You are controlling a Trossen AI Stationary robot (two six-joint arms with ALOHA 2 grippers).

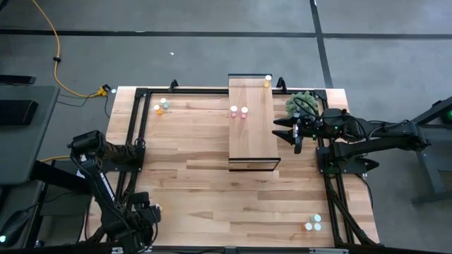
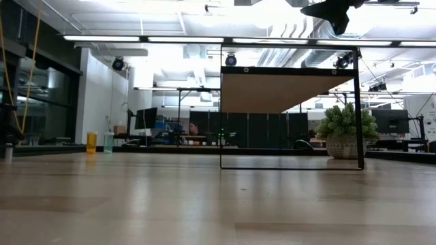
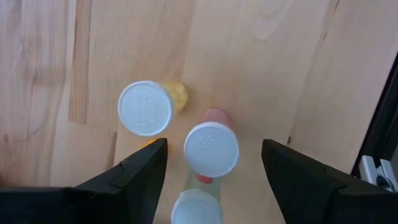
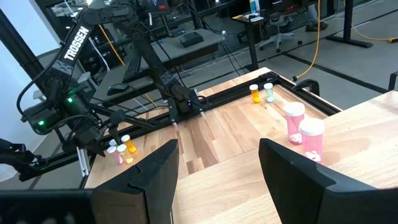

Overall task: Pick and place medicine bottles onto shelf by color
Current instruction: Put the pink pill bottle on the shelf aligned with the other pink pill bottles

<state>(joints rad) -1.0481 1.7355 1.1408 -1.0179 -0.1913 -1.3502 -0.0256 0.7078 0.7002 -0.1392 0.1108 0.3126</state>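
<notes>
The left gripper (image 3: pixel 214 165) hangs with its jaws spread wide over a tight cluster of bottles at the table's near left corner: a pink bottle (image 3: pixel 210 146) sits between the fingers, a yellow bottle (image 3: pixel 147 107) just beside it. If the gripper drops straight down, one finger could land on the yellow bottle or tip a neighbour. The right gripper (image 1: pixel 291 132) waits open beside the shelf (image 1: pixel 251 120), where two pink bottles (image 1: pixel 239 111) already stand.
</notes>
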